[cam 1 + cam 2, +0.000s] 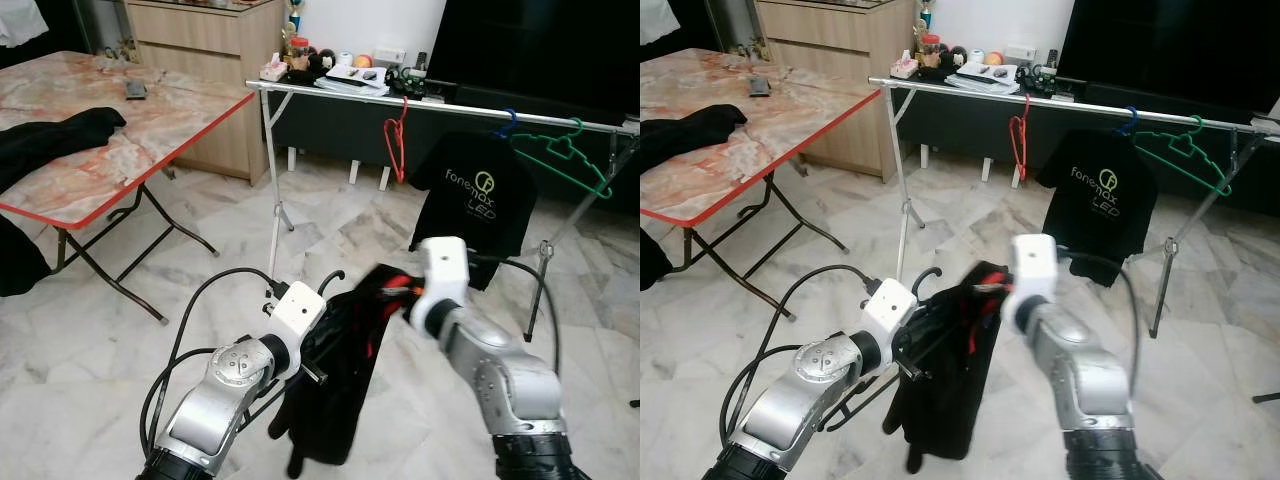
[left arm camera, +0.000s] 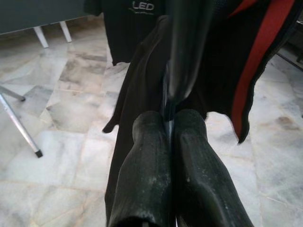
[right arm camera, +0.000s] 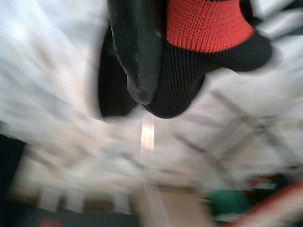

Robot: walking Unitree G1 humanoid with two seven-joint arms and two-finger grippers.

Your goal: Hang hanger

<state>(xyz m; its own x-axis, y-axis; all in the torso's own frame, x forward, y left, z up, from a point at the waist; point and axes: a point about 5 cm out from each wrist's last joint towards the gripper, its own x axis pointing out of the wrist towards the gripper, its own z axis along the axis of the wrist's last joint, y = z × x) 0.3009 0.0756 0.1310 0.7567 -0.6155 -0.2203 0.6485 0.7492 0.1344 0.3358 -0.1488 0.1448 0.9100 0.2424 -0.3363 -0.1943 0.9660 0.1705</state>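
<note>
Nearest the head camera, the left gripper [image 2: 170, 125] has its two black fingers pressed together on the thin dark hanger [image 1: 322, 300], whose hook curls up just above the white wrist block. From that hanger droops a black garment with red trim [image 1: 335, 385], hanging low between the two silver arms, its hem near the marble floor [image 1: 120, 380]. The right gripper [image 3: 156, 90] sits at the garment's upper edge, one black finger lying against the red-and-black knitted cloth; whether it is clamped or loose I cannot tell, as that wrist view is blurred.

Beyond the arms stands a silver metal clothes rail [image 1: 330, 92] on thin legs. On it hang an empty red wire hanger [image 1: 396, 140], a black printed T-shirt [image 1: 475, 200] on a blue hook, and an empty green plastic hanger [image 1: 560, 155] beside it. To the robot's left is a folding table with a marble-pattern top and red edge [image 1: 130, 140], with black cloth [image 1: 50, 140] lying on it. A wooden cabinet [image 1: 200, 50] stands behind.
</note>
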